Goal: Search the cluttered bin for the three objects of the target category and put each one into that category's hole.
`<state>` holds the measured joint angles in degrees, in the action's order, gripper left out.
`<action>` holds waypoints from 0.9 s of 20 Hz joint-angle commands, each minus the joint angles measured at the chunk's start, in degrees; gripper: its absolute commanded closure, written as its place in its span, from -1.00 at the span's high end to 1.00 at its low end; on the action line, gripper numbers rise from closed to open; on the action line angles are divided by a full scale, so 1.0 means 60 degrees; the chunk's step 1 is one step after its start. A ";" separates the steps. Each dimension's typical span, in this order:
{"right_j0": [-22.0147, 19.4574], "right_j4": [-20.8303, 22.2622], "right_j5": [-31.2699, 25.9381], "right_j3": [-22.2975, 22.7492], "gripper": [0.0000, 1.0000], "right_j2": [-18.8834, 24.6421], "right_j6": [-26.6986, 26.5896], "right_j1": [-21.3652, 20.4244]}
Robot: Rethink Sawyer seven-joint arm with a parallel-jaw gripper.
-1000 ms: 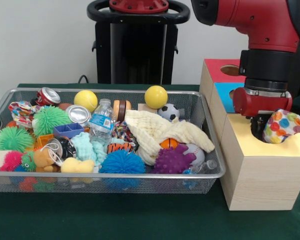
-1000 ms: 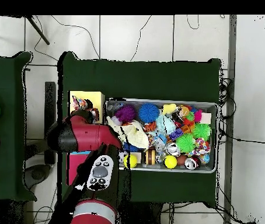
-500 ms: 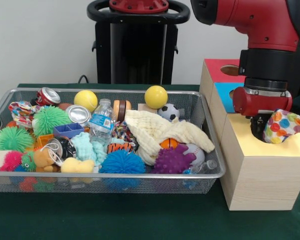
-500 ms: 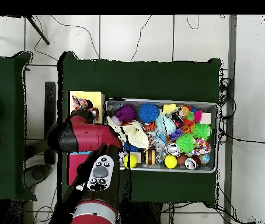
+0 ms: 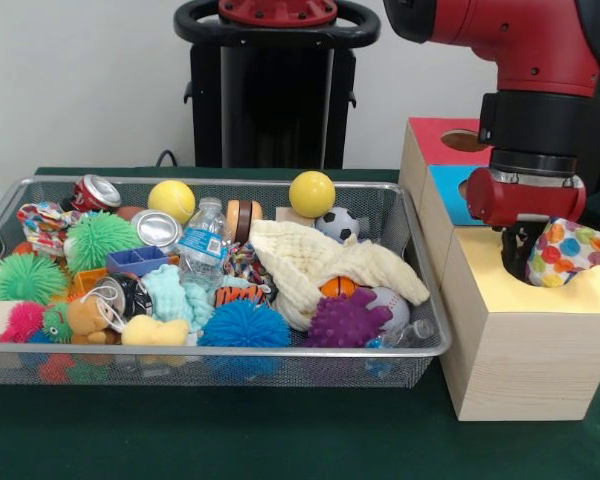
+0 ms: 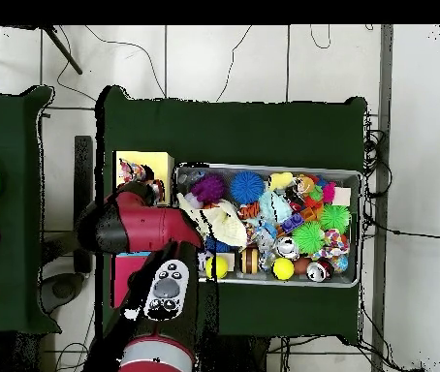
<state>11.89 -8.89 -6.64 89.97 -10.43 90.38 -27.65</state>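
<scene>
The wire mesh bin (image 5: 210, 181) takes up the left and middle of the table and is full of toys; it also shows in the overhead view (image 6: 263, 168). My gripper (image 5: 518, 256) hangs over the yellow top of the nearest wooden cube (image 5: 540, 298). One spotted multicoloured fabric piece (image 5: 566, 250) sits on that yellow top, touching the gripper's right side, and covers part of the hole. It also shows in the overhead view (image 6: 135, 174). A second printed fabric piece (image 5: 40, 221) lies at the bin's left end. A third does not show.
The blue-topped cube (image 5: 446, 190) and the red-topped cube (image 5: 435, 140) stand behind the yellow one. A plain cream cloth (image 5: 310, 258) lies in the bin's right half among spiky balls, cans, a bottle and yellow balls. The pedestal (image 5: 275, 90) stands behind the bin.
The arm's wrist has risen slightly above the yellow cube. The spotted fabric piece has stayed in the same place.
</scene>
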 commanded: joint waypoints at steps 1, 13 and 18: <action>-0.0257 0.0184 -0.1722 0.0657 -1.00 0.0423 0.1168 -0.0380; -0.0131 0.0206 -0.2399 0.0292 -1.00 0.0201 0.1264 -0.0471; 0.0048 0.0188 -0.2749 0.0118 -1.00 0.0020 0.1308 -0.0515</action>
<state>12.46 -8.88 -13.72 90.21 -11.17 90.38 -31.03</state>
